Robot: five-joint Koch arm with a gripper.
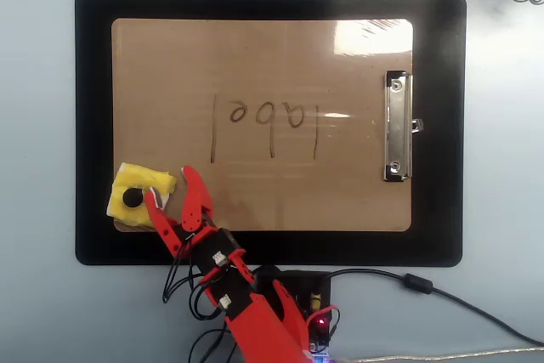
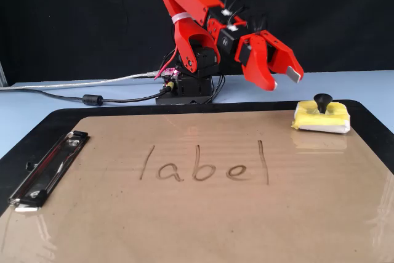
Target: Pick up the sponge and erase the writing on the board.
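Yellow foam with white edges made up the sponge (image 1: 140,196), a squarish block with a round black knob (image 2: 322,100) standing up from its middle. It sat on the board (image 1: 255,65) at one corner, lower left in the overhead view and far right in the fixed view, its outer edge reaching just past the board's rim onto the black mat (image 1: 92,125).

The board was a brown clipboard with rounded corners, glossy enough to throw back the room lights, and its silver clip (image 1: 396,127) lay along the side away from the sponge. Across its middle ran the writing (image 2: 203,164), thin dark strokes that read "label" from the fixed view.

The red pincer (image 1: 170,189) hung above the board just beside the sponge, its two jaws spread well apart and holding nothing. In the overhead view one tip overlapped the sponge's edge, but the fixed view showed the pincer (image 2: 284,82) raised clear of the knob.

Behind the mat, on the pale blue tabletop (image 1: 501,210), stood the arm's base (image 2: 184,90) with black cables (image 2: 92,99) trailing off to one side.
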